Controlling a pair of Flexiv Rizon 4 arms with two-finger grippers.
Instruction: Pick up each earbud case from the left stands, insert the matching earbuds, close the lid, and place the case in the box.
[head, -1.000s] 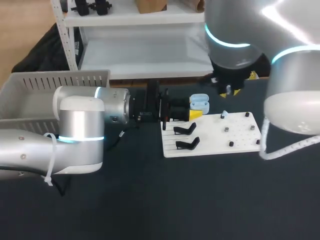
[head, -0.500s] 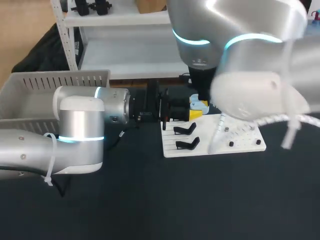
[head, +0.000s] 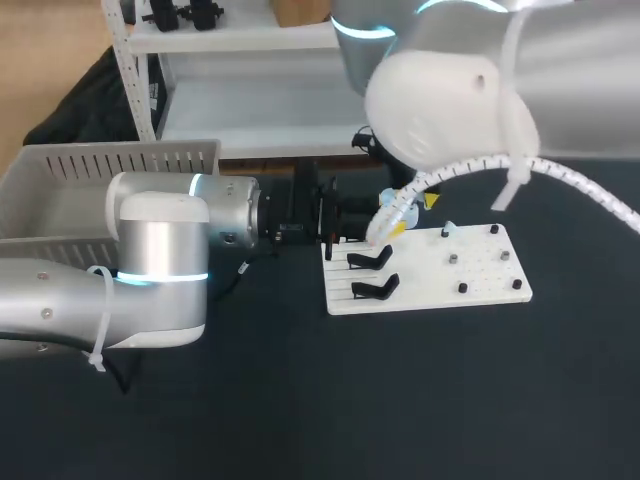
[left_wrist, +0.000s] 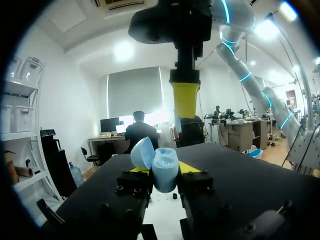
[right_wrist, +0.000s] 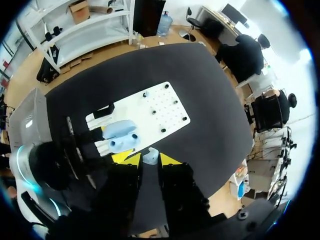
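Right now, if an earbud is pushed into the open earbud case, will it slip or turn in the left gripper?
The earbud case looks like hard, smooth plastic, so it may slip. Its rounded body is clamped from two sides by the left gripper, so a push could turn it. The open lid is likely the weakest part.

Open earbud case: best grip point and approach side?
Grip the earbud case by its lower body, one finger on each side, coming from the base end. Its lid stands open, so the mouth must stay clear for the earbud in the right pincer. The left pincer holds it so.
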